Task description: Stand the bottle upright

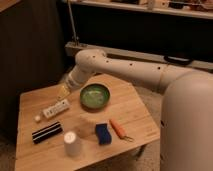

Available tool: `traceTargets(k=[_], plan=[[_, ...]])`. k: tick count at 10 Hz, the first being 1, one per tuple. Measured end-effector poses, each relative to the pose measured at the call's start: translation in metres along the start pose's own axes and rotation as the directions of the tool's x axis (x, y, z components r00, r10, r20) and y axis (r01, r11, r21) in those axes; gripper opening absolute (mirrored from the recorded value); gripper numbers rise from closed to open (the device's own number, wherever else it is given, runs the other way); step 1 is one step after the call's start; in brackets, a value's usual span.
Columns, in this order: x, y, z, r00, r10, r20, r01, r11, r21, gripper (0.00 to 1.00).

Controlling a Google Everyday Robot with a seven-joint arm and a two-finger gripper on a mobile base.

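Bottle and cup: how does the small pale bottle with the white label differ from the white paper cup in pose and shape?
The small pale bottle lies on its side; the white paper cup stands on end. The bottle is slender; the cup is wider. Both are pale and rest on the wooden table. The gripper hovers above the table just behind the bottle.

on the table (30, 100) the bottle (55, 108) lay on its side at the left, with the bowl (95, 96) to its right. in front lay a block (47, 132), then, going right, a cup (72, 143), a sponge (103, 133) and a small tool (118, 128). the gripper (64, 91) hung just behind the bottle, left of the bowl.
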Motion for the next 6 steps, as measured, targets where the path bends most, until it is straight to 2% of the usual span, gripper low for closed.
traceTargets(k=[1, 2, 3, 4, 5, 6], plan=[[-0.002, -0.005, -0.004, 0.999, -0.019, 0.037, 0.021, 0.999, -0.037, 0.65], [-0.003, -0.007, -0.005, 0.999, -0.024, 0.047, 0.026, 0.998, -0.05, 0.65], [-0.005, -0.005, -0.003, 0.999, -0.032, 0.033, 0.034, 0.998, -0.046, 0.65], [-0.014, 0.001, 0.002, 0.996, -0.083, 0.02, 0.084, 0.995, -0.051, 0.65], [-0.018, 0.003, 0.004, 0.989, -0.148, 0.018, 0.149, 0.987, -0.059, 0.65], [-0.022, 0.005, 0.005, 0.972, -0.235, 0.02, 0.236, 0.969, -0.069, 0.65]])
